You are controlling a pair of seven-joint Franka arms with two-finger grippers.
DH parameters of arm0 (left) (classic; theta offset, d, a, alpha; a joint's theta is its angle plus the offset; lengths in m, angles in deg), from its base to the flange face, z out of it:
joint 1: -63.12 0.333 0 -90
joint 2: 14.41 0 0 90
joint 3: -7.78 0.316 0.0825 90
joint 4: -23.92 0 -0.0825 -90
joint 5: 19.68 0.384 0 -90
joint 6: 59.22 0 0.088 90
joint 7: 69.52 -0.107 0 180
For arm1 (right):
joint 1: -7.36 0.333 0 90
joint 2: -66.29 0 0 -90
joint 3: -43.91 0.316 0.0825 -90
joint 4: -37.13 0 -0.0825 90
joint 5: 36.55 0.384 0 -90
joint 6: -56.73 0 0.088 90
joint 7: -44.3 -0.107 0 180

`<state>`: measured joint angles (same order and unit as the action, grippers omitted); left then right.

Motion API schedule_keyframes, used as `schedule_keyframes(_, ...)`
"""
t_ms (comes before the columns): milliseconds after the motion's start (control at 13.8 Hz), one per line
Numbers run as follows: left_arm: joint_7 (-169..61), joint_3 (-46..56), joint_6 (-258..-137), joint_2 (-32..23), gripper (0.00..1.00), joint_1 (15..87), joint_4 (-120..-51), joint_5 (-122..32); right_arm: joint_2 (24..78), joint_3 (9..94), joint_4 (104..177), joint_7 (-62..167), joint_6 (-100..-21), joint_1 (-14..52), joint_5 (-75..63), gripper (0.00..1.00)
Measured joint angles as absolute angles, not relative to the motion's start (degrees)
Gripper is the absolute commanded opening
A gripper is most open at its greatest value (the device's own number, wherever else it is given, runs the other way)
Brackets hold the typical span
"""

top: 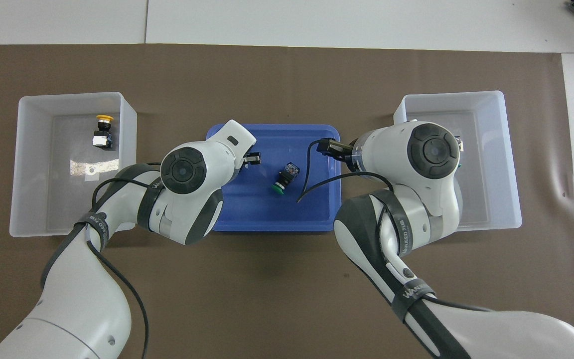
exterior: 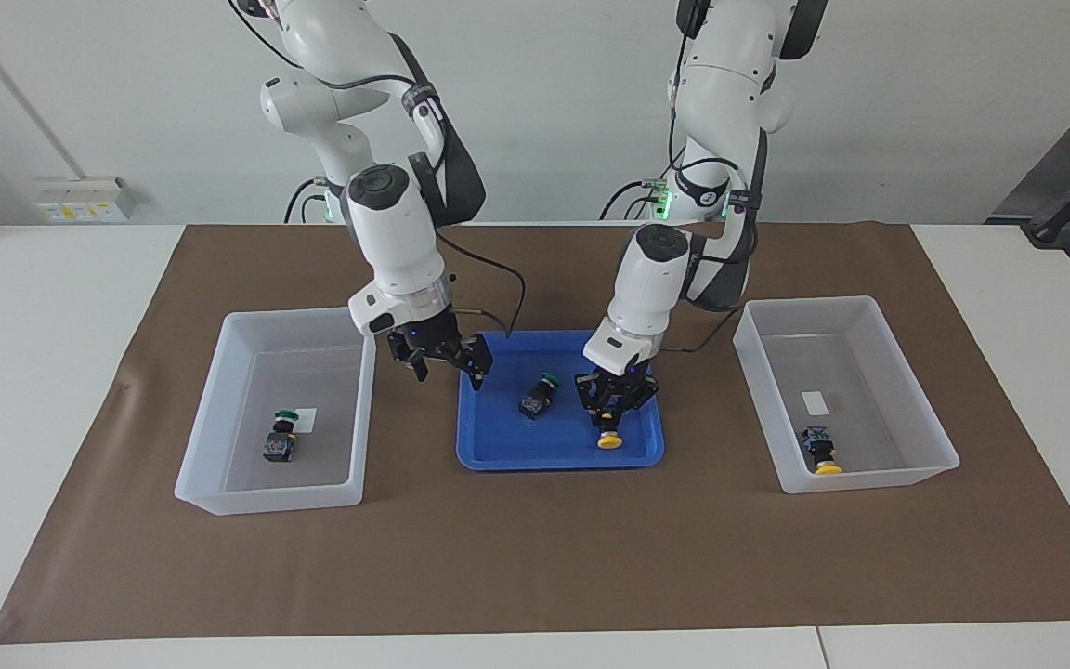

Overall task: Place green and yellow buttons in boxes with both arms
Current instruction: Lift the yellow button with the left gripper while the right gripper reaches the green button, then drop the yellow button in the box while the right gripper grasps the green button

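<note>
A green button [exterior: 538, 395] lies on its side in the blue tray [exterior: 498, 457]; it also shows in the overhead view [top: 284, 180]. My left gripper [exterior: 609, 420] is down in the tray, shut on a yellow button [exterior: 609, 439] whose cap points away from the robots. My right gripper [exterior: 447, 364] is open and empty over the tray's edge toward the right arm's end. The box [exterior: 205, 418] at the right arm's end holds a green button [exterior: 281, 437]. The box [exterior: 920, 400] at the left arm's end holds a yellow button [exterior: 821, 451], also in the overhead view [top: 101, 130].
Tray and boxes stand in a row on a brown mat [exterior: 535, 557] over the white table. In the overhead view the arms cover both grippers, part of the tray [top: 267, 224] and much of the right arm's box [top: 513, 164].
</note>
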<state>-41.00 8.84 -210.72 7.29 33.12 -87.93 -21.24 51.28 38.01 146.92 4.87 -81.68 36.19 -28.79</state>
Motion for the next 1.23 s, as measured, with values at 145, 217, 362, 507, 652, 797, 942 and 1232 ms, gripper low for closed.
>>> schedule_keyframes(145,-41.0,9.3,-207.7,4.2,0.0,35.1,-87.4,-21.2,49.2,38.0,147.0,0.8,-84.9,38.1,-28.7,1.0)
schedule_keyframes(217,-41.3,9.4,-206.0,2.2,0.0,36.8,-87.1,-21.2,48.4,38.0,147.0,-0.6,-86.2,38.8,-28.7,1.0)
schedule_keyframes(362,-42.9,9.5,-202.5,-1.1,0.0,40.3,-86.4,-21.2,46.5,38.1,147.0,-3.4,-89.6,40.6,-28.7,1.0)
schedule_keyframes(507,-46.3,9.5,-199.8,-2.9,0.0,43.5,-85.5,-21.2,44.1,38.1,146.9,-6.3,-93.5,42.8,-28.7,1.0)
schedule_keyframes(652,-51.1,9.5,-198.5,-3.6,0.0,46.8,-85.2,-21.2,41.8,38.1,146.8,-7.4,-95.3,44.9,-28.7,1.0)
schedule_keyframes(797,-55.0,9.5,-198.1,-3.7,0.0,49.5,-85.2,-21.2,40.1,38.2,146.7,-7.8,-96.2,46.4,-28.7,0.66)
schedule_keyframes(942,-59.1,9.5,-198.0,-3.7,0.0,52.2,-85.2,-21.2,39.8,38.1,146.6,-8.1,-96.3,46.8,-28.7,0.0)
schedule_keyframes(1232,-70.4,9.5,-198.0,-3.7,0.0,58.9,-85.2,-22.5,40.1,37.8,145.0,-8.1,-93.3,46.7,-28.7,0.0)
